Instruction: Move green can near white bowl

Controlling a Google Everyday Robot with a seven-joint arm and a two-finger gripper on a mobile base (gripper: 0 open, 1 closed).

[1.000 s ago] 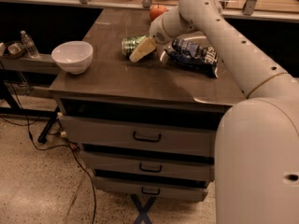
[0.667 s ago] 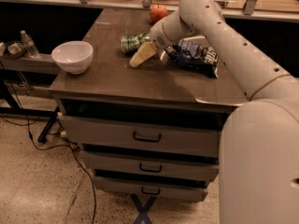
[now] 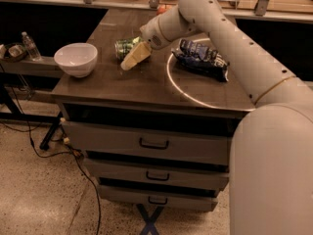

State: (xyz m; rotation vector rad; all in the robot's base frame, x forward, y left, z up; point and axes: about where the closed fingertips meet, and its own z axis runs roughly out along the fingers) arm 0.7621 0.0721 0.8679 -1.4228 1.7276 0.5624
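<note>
The green can lies on its side on the dark cabinet top, left of centre toward the back. The white bowl stands upright near the cabinet's left edge, about a can's length to the left of the can. My gripper reaches down from the white arm and sits right against the can's front right side, touching or nearly touching it. The arm hides part of the can's right end.
A dark blue snack bag lies right of the gripper. A reddish apple sits at the back edge. A water bottle stands on a lower shelf to the left. Drawers and floor cables are below.
The gripper and the green can have moved together a short way left, toward the white bowl. The bowl and snack bag have not moved.
</note>
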